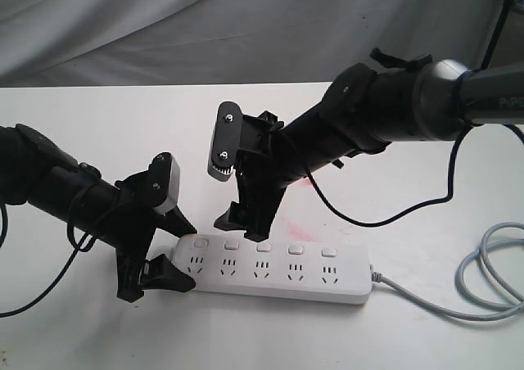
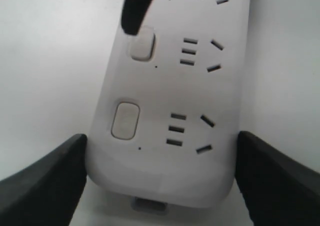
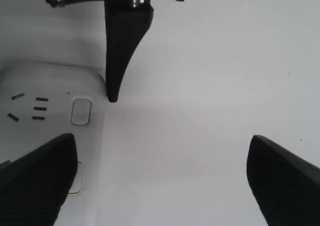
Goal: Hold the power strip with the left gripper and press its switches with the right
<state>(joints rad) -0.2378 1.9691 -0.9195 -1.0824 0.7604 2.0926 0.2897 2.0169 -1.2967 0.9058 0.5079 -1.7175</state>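
— Grey cloth (image 1: pixel 205 26) hangs behind a white table (image 1: pixel 106 116). What do we see at the left?
— We see the left gripper (image 1: pixel 187 257), black, with a small white block (image 1: pixel 168 186), set low on its matte arm (image 1: pixel 74 194). Its jaws straddle the left end of the power strip (image 1: pixel 278 286), one against each long side, so we read it as clamped on the strip.
— And the strip itself?
— It lies flat on the table, front and centre, sockets up, its five switches (image 1: pixel 263 245) in a row along the far edge.
— What do we have above it?
— The right gripper (image 1: pixel 244 223), with its screw-dotted dark plate (image 1: pixel 223 145), slants down from the upper right. Its jaws stand wide apart and hold nothing. In the left wrist view one of its fingertips (image 2: pixel 132 16) sits at the corner of the second of the switches from the held end; we cannot tell whether it presses the button.
— And at the far right?
— The grey cord (image 1: pixel 463 273) leaves the strip's right end and loops on the table.
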